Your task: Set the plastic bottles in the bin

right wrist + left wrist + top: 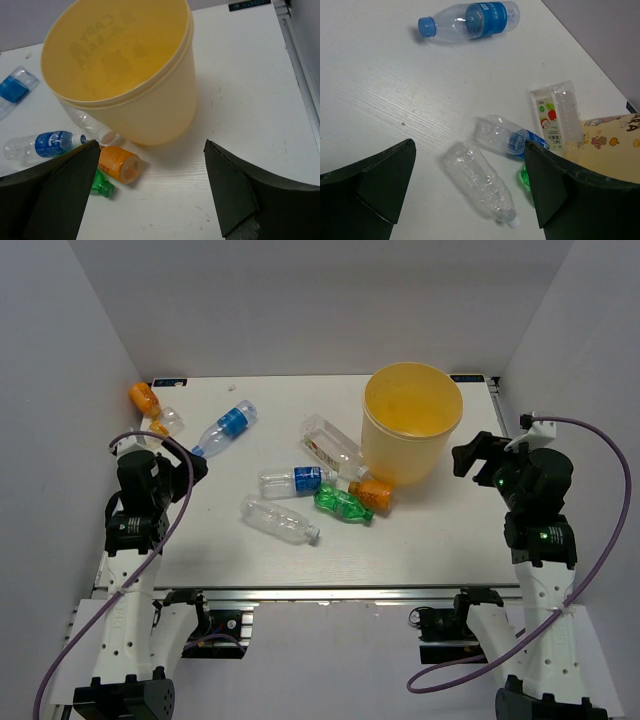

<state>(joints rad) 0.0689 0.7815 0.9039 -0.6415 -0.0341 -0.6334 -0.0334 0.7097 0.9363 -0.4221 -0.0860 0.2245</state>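
Observation:
The yellow-orange bin [412, 420] stands upright at the back right; the right wrist view shows its inside [125, 75] holding nothing. Bottles lie on the white table: a bare clear one [280, 520], a crumpled blue-labelled one [295, 481], a green one [343, 503], an orange one [374, 495] against the bin, a red-green labelled one [332, 443] and a blue-labelled one [226, 427]. An orange bottle [143, 397] and a small clear one [168, 420] lie at the far left. My left gripper [188, 462] is open and empty, above and left of the clear bottle [480, 182]. My right gripper [468, 455] is open and empty, right of the bin.
White walls close in the table on the left, back and right. A metal rail runs along the near edge [320, 592] and another along the right edge [300, 65]. Purple cables loop from both arms.

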